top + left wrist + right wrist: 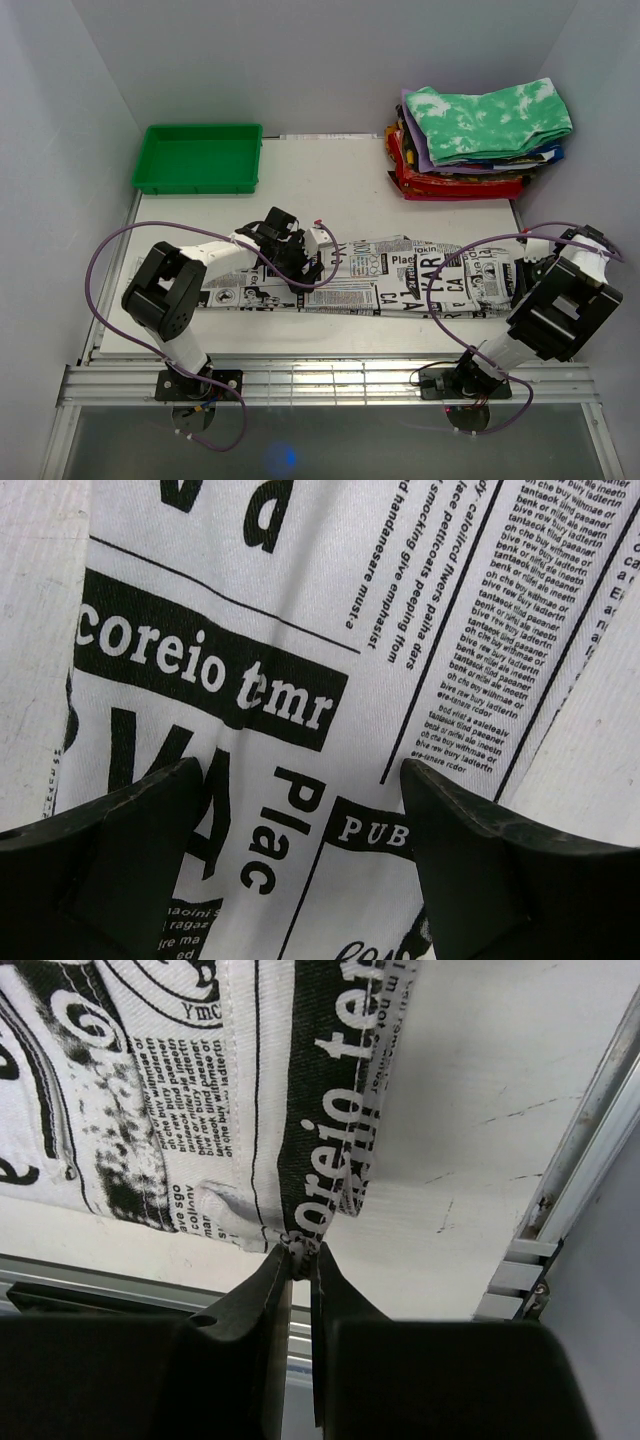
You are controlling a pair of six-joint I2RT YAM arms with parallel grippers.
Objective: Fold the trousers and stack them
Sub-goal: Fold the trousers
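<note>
- The trousers (400,280), white with newspaper print, lie flat as one long narrow strip across the near half of the table (330,190). One end is near the left edge and the other is beside the right arm. No fold across their length shows yet.
- The right gripper (297,1255) is closed on a stitched corner at the right-hand end, with a thin pinch of cloth between its tips, close to the table's right rail.
- The left gripper (305,780) hangs over the middle of the trousers with its jaws spread wide and holds nothing. Printed cloth shows beneath and between the fingers; I cannot tell whether the tips touch it.
- The step in hand looks like pulling the right-hand end straight and flat.
- The next move probably calls for letting go of the pinched end, leaving it flat on the table. The pinch is small and could slip.
- A stack of folded clothes (480,140) sits at the far right, and a green tray (198,158) at the far left.
</note>
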